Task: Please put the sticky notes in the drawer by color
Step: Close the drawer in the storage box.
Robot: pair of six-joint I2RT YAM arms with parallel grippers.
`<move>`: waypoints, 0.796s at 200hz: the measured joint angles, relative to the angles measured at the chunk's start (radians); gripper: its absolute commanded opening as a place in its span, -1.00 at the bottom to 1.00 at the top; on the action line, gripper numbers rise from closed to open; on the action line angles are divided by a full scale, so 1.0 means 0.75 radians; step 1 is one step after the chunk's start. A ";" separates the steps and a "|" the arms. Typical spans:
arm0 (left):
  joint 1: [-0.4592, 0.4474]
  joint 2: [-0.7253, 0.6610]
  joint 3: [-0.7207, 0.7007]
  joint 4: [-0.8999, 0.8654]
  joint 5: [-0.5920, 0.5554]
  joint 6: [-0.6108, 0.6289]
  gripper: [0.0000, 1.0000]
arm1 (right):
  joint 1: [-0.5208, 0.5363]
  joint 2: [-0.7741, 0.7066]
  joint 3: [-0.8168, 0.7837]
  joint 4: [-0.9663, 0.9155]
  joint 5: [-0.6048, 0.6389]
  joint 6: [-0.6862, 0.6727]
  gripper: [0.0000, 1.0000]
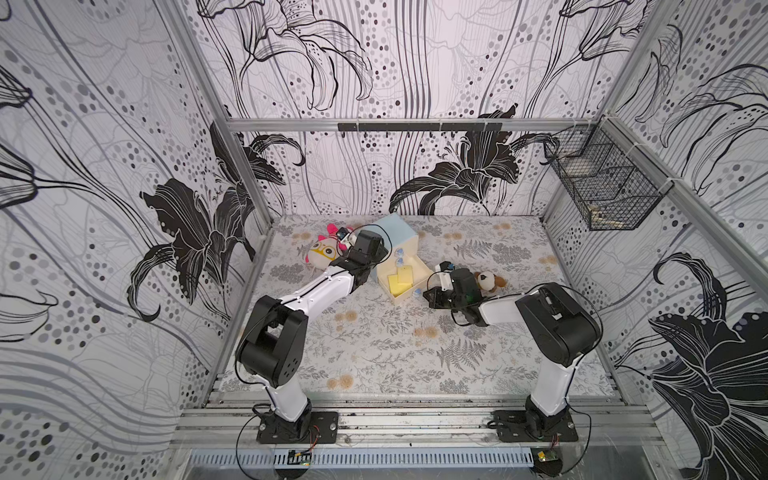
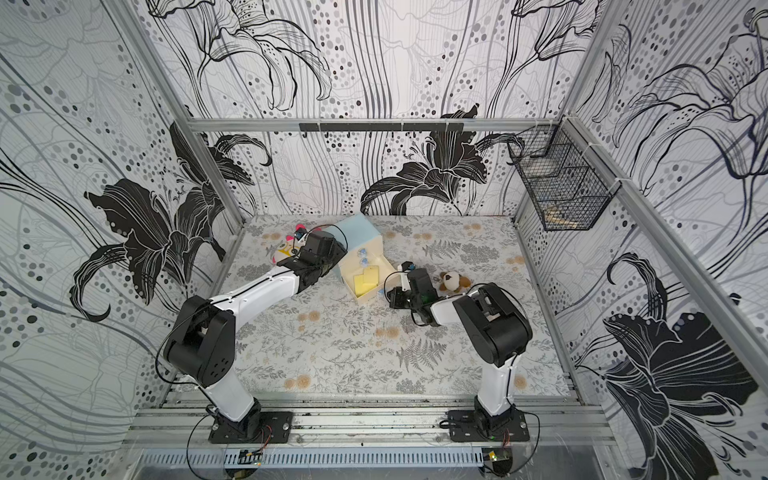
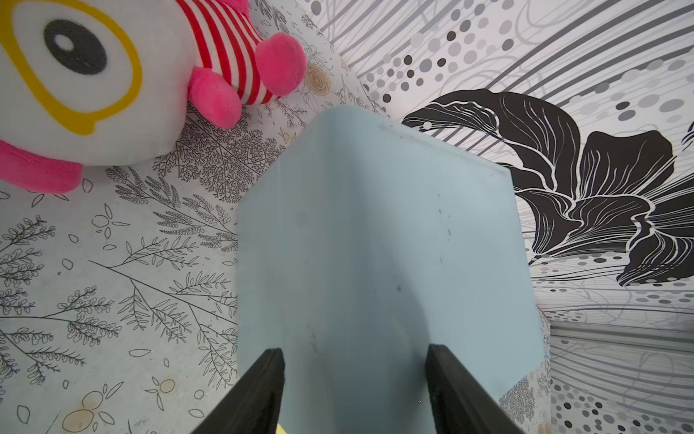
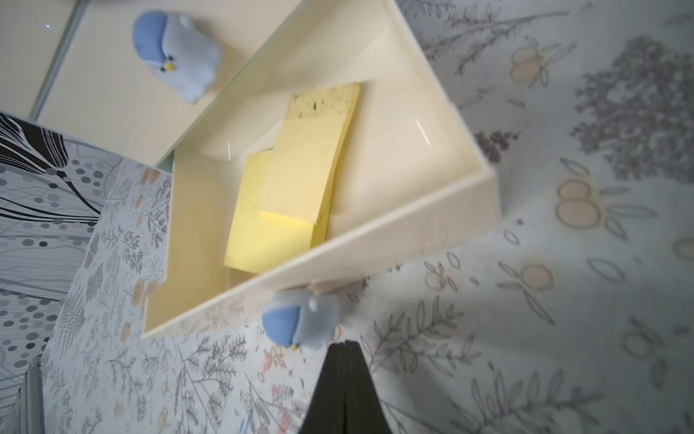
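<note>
The drawer chest (image 1: pixel 395 232) (image 2: pixel 359 232) has a pale blue body and stands at the back of the table. Its lowest cream drawer (image 1: pixel 422 270) (image 4: pixel 394 240) is pulled out. Two yellow sticky notes (image 1: pixel 401 280) (image 2: pixel 365 278) (image 4: pixel 289 188) lie in it, one overlapping the other. My right gripper (image 4: pixel 343 344) (image 1: pixel 430 297) is shut and holds nothing. Its tips sit right beside that drawer's blue-white knob (image 4: pixel 300 323). My left gripper (image 3: pixel 355 357) is at the chest's left side. Its jaws stand apart against the blue body (image 3: pixel 375 244).
A white plush with yellow glasses and pink limbs (image 1: pixel 324 249) (image 3: pixel 75 75) lies just left of the chest. A brown-and-white dog plush (image 1: pixel 488 280) sits behind my right wrist. The two upper drawers show their knobs (image 4: pixel 176 56). A wire basket (image 1: pixel 602 183) hangs on the right wall.
</note>
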 measured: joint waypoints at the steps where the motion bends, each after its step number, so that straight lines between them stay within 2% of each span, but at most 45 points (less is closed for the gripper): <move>1: 0.000 0.000 0.000 0.001 0.001 0.001 0.24 | 0.000 0.002 0.003 0.001 0.000 -0.001 -0.92; 81: 0.001 0.011 0.000 0.032 0.018 0.003 0.17 | 0.002 0.195 0.301 0.023 0.014 0.007 -0.97; 159: 0.001 0.015 0.000 0.038 0.022 0.006 0.17 | 0.012 0.372 0.523 0.056 0.014 0.096 -0.94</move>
